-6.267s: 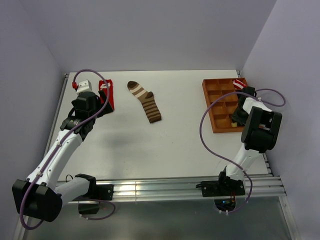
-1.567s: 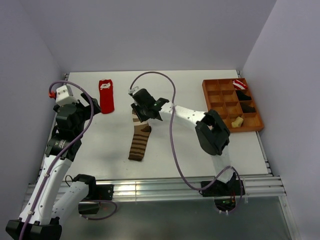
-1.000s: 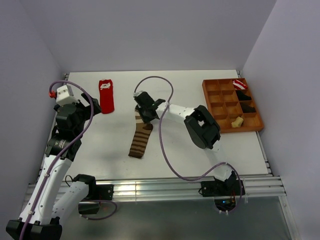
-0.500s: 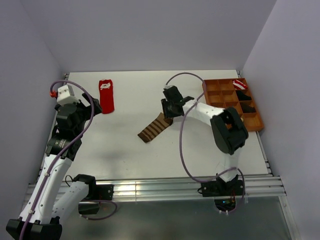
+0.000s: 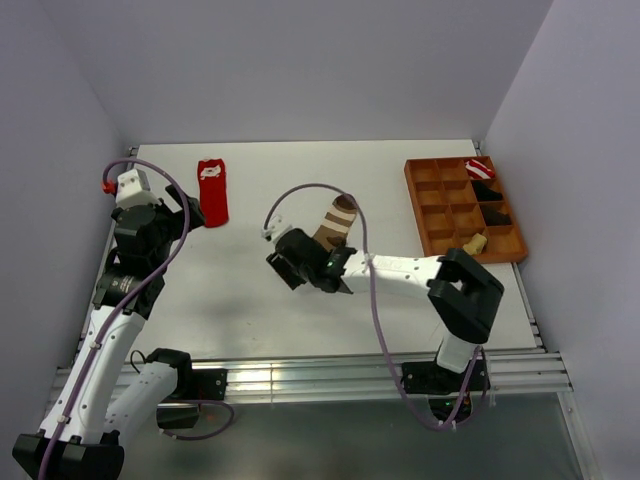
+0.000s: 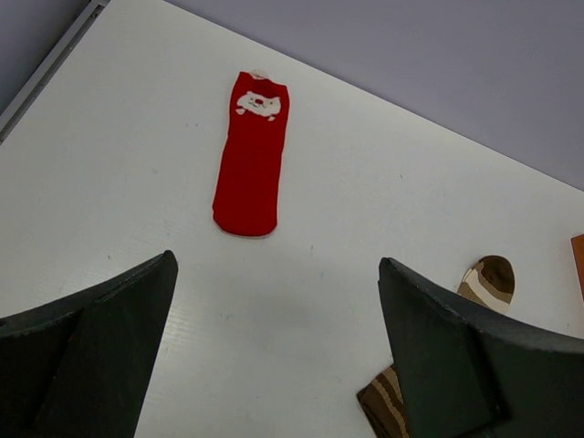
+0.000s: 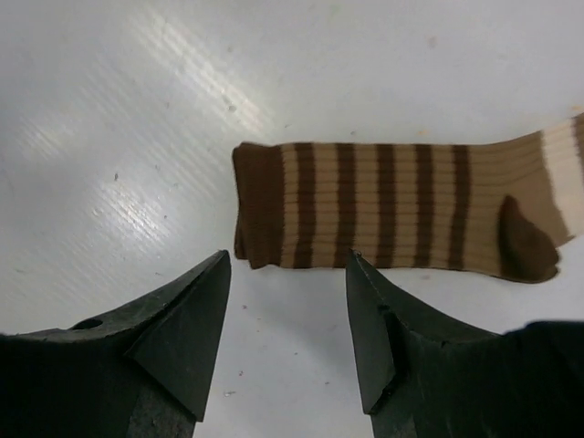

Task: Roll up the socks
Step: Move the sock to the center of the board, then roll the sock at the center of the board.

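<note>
Right gripper (image 7: 287,256) jaws apart, empty; brown-and-tan striped fabric sock (image 7: 383,205) flat just beyond fingertips, bare white table (image 7: 137,109) around.

Right hand (image 7: 287,257) has opened, letting the striped sock (image 7: 392,205) go

Striped sock (image 7: 401,219) lying flat, gripper (image 7: 287,257) parted — just beside

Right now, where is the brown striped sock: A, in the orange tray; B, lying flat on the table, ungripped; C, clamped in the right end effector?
B: the right wrist view shows the striped sock flat on the table, the right end effector open with nothing pinched.
</note>
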You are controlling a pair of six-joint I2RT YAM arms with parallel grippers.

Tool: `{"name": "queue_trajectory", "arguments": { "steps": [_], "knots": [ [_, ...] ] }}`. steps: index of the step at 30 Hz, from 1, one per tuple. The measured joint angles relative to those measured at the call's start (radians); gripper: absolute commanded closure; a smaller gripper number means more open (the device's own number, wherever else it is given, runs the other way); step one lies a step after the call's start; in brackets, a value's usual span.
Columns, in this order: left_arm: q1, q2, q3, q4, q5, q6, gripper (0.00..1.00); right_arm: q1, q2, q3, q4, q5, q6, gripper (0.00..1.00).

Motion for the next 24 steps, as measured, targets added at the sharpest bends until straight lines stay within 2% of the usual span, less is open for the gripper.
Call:
{"name": "queue_trajectory", "arguments": {
  "steps": [8, 24],
  "knots": [
    [0.000, 0.000, 0.000, 0.000, 0.000, 0.000, 0.02, 0.109, 0.179, 0.005, 0.013, 0.093, -0.046, 0.42],
    [0.000, 0.000, 0.000, 0.000, 0.000, 0.000, 0.03, 0.133, 0.249, 0.023, 0.089, 0.211, -0.116, 0.50]
  ]
}}
